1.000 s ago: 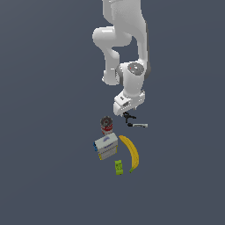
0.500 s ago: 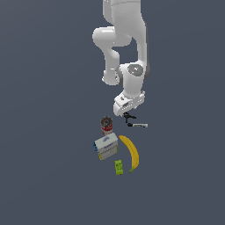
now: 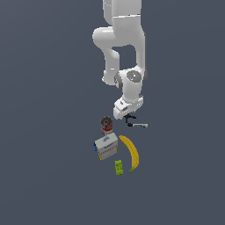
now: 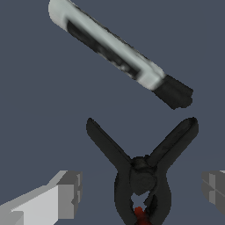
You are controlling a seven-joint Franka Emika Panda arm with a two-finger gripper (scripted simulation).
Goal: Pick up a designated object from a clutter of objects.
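The designated object, a small black clamp (image 4: 140, 176) with splayed prongs and a red spot, lies on the floor directly under my hand. My gripper (image 4: 140, 191) is open, one grey finger (image 4: 66, 193) on each side of the clamp and not touching it. In the exterior view the gripper (image 3: 126, 115) hangs just over the clamp (image 3: 130, 117), which the hand partly hides. The black-and-white marker pen (image 4: 118, 59) lies just beyond the clamp's prongs. The rest of the clutter of objects sits nearer the camera.
The marker pen (image 3: 138, 125) lies beside the clamp. A red-labelled can (image 3: 106, 125) stands on the exterior view's left of the hand. Nearer the camera are a white-and-blue box (image 3: 106, 146), a yellow banana (image 3: 132, 153) and a small green block (image 3: 118, 167).
The hand has come down toward the clamp over the last second. The objects have not moved and the gripper stays open.
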